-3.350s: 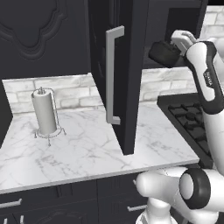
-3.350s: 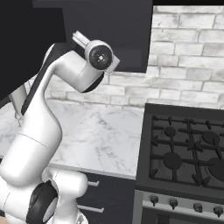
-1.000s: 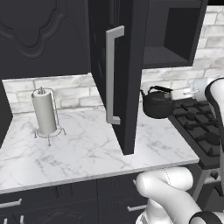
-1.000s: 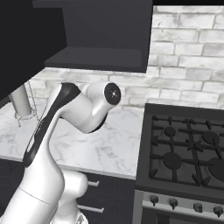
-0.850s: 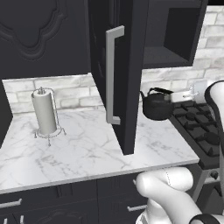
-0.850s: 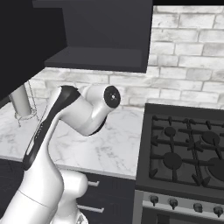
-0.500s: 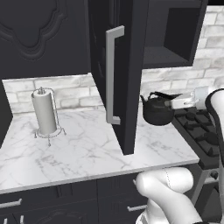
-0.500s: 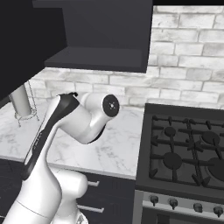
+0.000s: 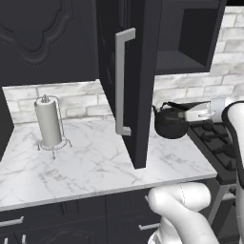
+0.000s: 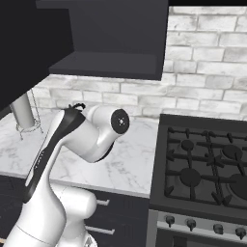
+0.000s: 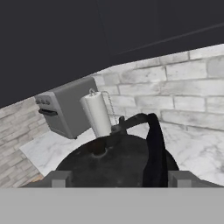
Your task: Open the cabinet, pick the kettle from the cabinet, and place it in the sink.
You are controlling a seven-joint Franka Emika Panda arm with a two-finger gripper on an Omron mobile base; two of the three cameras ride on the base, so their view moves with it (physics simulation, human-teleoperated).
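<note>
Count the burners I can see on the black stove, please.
4 on the stove in the right base view: two at the back, two at the front. The picture's right edge may hide more.

No text, label, brand, number or sign can be read anywhere.

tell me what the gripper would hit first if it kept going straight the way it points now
Apart from the kettle it carries, probably the paper towel roll, dead ahead in the hand view. I can't tell whether the open cabinet door is in the way, though; depth is unclear.
</note>
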